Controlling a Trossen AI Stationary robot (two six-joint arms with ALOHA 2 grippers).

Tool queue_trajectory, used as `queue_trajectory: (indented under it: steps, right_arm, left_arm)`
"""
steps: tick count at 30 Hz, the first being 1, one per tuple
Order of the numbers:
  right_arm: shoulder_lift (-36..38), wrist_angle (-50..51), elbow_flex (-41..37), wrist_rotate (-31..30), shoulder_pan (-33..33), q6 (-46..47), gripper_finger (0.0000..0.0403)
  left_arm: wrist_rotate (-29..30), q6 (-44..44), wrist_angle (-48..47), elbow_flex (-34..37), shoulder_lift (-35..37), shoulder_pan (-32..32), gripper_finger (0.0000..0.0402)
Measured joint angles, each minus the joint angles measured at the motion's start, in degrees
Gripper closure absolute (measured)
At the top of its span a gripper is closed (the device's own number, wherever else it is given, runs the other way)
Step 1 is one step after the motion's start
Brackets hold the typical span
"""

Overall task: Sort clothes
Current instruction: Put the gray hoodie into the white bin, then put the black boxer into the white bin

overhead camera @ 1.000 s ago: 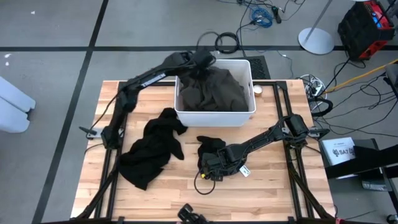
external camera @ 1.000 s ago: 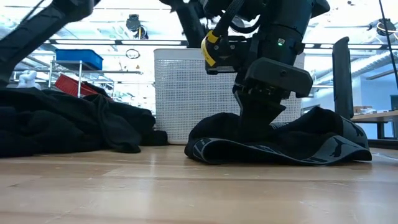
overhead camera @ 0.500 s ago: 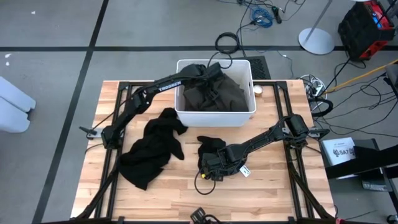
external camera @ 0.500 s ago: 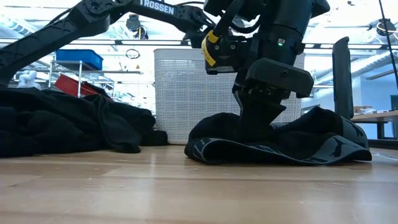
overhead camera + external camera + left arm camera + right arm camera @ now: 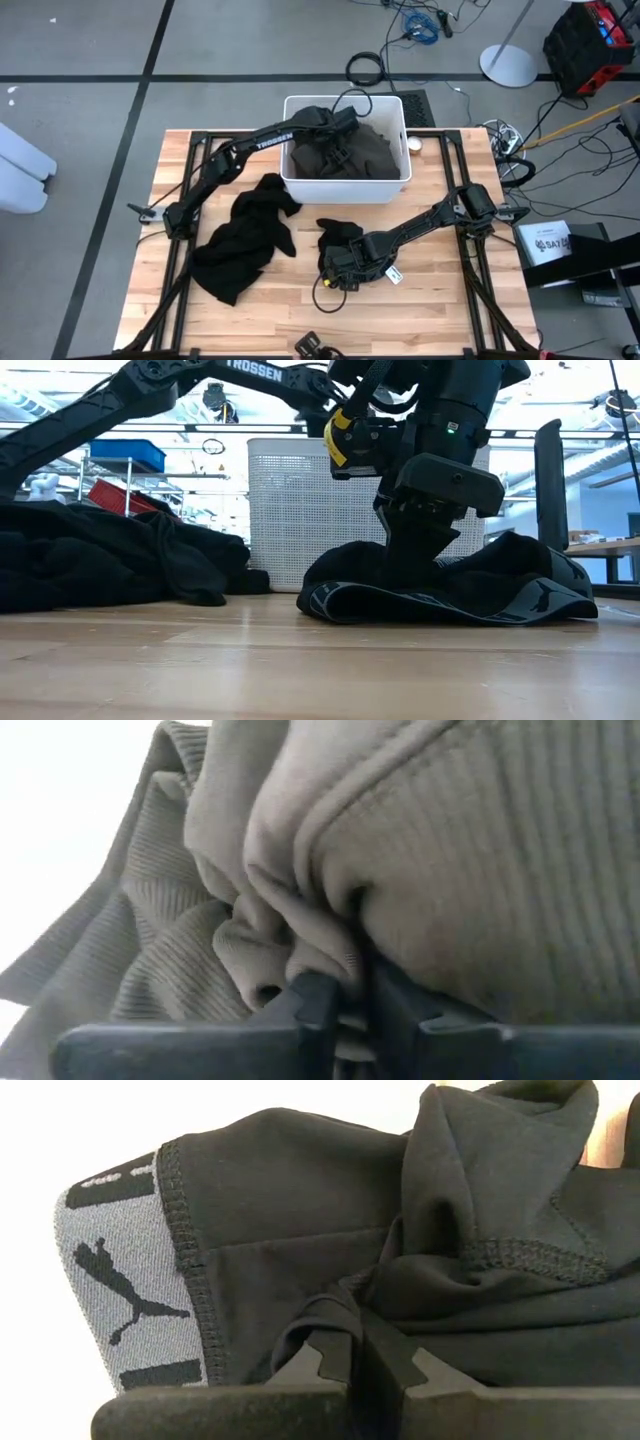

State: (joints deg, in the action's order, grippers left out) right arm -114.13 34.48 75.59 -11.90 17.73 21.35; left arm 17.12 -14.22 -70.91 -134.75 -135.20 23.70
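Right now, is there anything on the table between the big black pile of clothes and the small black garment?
No. In the high view only bare wooden table separates the big black pile from the small black garment.

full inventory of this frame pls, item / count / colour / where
olive garment: 1, dark olive-green, filling the white bin
white bin: 1, white, table's far edge, centre
large black garment: 1, black, spread on the table, left of centre
small black garment: 1, black with grey logo waistband, table centre, under the right gripper
table: 1, light wood
left gripper: 1, dark, inside the bin, fingers pinching a fold of the olive garment
right gripper: 1, dark, low on the table, fingers shut on the small black garment
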Motion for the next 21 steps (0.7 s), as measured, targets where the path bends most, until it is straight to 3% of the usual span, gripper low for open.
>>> queue_trajectory:
  steps: [9,21]
  right_arm:
    - [0.0,0.0,0.0,0.0,0.0,0.0,0.0403]
    - [0.0,0.0,0.0,0.0,0.0,0.4,0.0403]
  left_arm:
    - [0.0,-0.3,-1.2,0.1,9.6,0.0,0.0293]
    - [-3.6,-0.5,-1.0,-0.1,25.9,-1.3,0.0288]
